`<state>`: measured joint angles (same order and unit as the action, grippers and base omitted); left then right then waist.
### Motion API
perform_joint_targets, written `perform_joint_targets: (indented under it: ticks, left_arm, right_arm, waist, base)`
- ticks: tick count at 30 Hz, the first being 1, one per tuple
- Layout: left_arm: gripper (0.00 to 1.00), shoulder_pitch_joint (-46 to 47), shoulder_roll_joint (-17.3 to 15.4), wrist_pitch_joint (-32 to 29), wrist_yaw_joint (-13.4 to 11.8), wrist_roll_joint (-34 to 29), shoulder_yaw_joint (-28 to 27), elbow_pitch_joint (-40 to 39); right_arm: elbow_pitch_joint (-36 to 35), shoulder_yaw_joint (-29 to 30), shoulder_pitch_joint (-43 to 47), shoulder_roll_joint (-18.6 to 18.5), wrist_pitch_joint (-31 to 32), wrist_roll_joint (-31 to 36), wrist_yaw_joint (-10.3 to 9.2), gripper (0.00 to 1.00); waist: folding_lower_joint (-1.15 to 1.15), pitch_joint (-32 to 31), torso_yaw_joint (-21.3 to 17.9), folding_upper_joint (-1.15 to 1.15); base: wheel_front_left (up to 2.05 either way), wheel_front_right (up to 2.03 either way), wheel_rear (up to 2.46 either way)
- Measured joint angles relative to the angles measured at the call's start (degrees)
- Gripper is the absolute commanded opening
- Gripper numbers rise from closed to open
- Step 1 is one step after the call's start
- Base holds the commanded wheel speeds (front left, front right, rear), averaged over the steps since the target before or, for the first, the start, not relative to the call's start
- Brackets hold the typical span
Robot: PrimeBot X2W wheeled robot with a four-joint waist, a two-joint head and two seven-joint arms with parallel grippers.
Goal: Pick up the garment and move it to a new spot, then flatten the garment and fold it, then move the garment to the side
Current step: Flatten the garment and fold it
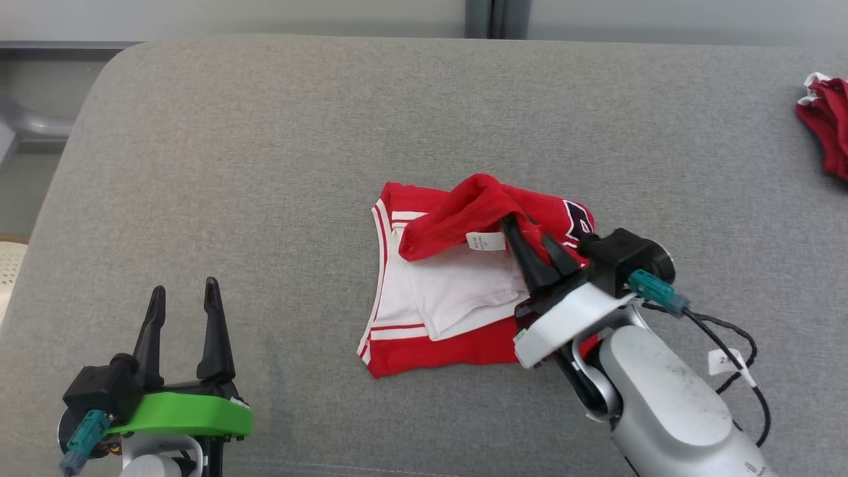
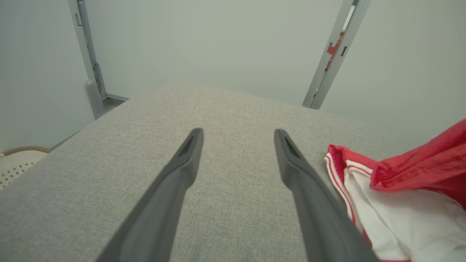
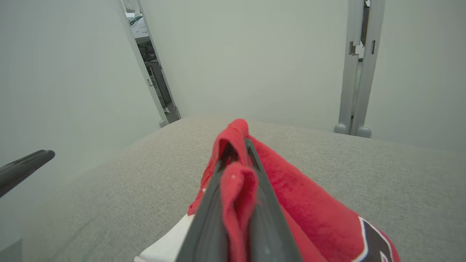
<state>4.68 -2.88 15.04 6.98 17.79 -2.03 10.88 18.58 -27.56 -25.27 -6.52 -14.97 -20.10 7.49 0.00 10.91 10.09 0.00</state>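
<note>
One garment [image 1: 457, 285] in right tool [image 1: 520, 228] — red cloth [image 1: 828, 126] at head view's edge

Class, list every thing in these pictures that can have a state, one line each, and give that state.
Garment, partly folded, lying on the grey cushion, one red fold raised.
Left tool, open, holding nothing.
Right tool, shut, pinching the raised red fold.
Second red cloth, crumpled at the cushion's right edge.
</note>
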Motion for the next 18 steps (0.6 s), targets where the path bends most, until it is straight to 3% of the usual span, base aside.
perform_joint_targets:
  ticks: [10, 11, 12, 18]
  left_arm:
    - [1.0, 0.5, 0.0, 0.0, -0.5, 1.1, 2.1, 0.7]
    - [1.0, 0.6, 0.0, 0.0, -0.5, 1.1, 2.2, 0.7]
    - [1.0, 0.6, 0.0, 0.0, -0.5, 1.2, 2.3, 0.8]
    - [1.0, 0.6, 0.0, 0.0, -0.9, 1.2, 2.1, 1.2]
  right_arm:
    - [16.8, -0.4, -6.5, 3.6, 0.0, 3.5, 0.0, 0.0]
    - [17.4, -1.3, -6.7, 3.5, 0.0, 2.4, -0.01, 0.31]
    - [17.1, -2.5, -6.8, 3.4, 0.0, 0.3, -0.01, 1.0]
    - [13.0, -3.8, -7.8, 3.6, 0.0, -3.5, -0.01, 1.0]
  waist:
    - [0.0, 1.0, 3.8, 0.0]
    - [0.0, 1.1, 4.0, 0.0]
    - [0.0, 1.2, 4.2, 0.0]
    - [0.0, 1.1, 3.3, 0.0]
  base:
    - [0.0, 0.0, 0.0]
    - [0.0, 0.0, 0.0]
    - [0.0, 0.0, 0.0]
    - [0.0, 0.0, 0.0]
